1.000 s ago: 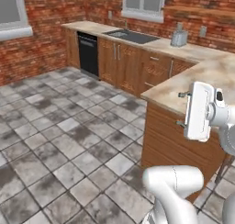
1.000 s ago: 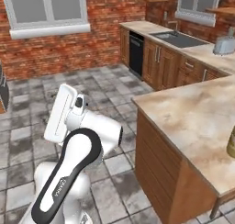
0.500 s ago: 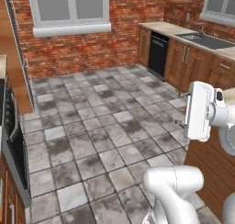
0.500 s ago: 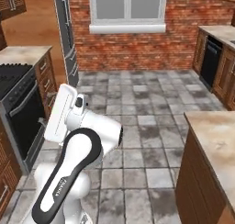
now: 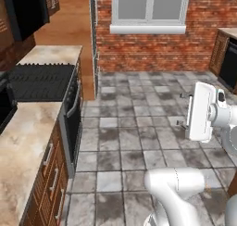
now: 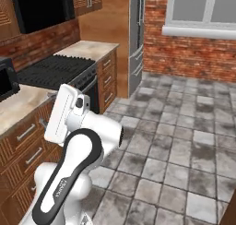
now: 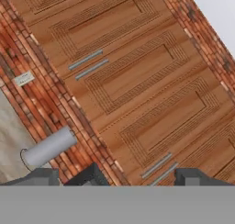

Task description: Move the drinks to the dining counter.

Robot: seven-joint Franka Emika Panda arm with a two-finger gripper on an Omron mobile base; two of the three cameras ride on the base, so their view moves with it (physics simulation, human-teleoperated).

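The drinks and the dining counter are out of view. My gripper [image 5: 184, 110] is carried high on the folded arm, over the tiled floor, and points toward the stove-side counter [image 5: 28, 141]. It appears again at the left of the right base view [image 6: 48, 109]. In the hand view its two dark fingertips [image 7: 43, 176] stand wide apart with nothing between them, so my gripper [image 7: 118, 177] is open. They face wooden wall cabinets [image 7: 137, 76] on a brick wall, with a grey paper-towel roll [image 7: 48, 147] standing below them.
A black stove [image 5: 41, 79] is set into the marbled counter on the left, with drawers [image 5: 51, 174] under it. A dark microwave [image 6: 7, 81] stands on that counter. A tall fridge [image 6: 137, 35] and a window [image 5: 150, 7] lie beyond. Grey tiled floor [image 5: 139, 123] spreads ahead.
The whole picture has swung: the base has turned from the sink counter and a stone peninsula toward the stove side. The arm keeps its folded pose and the gripper stays open.
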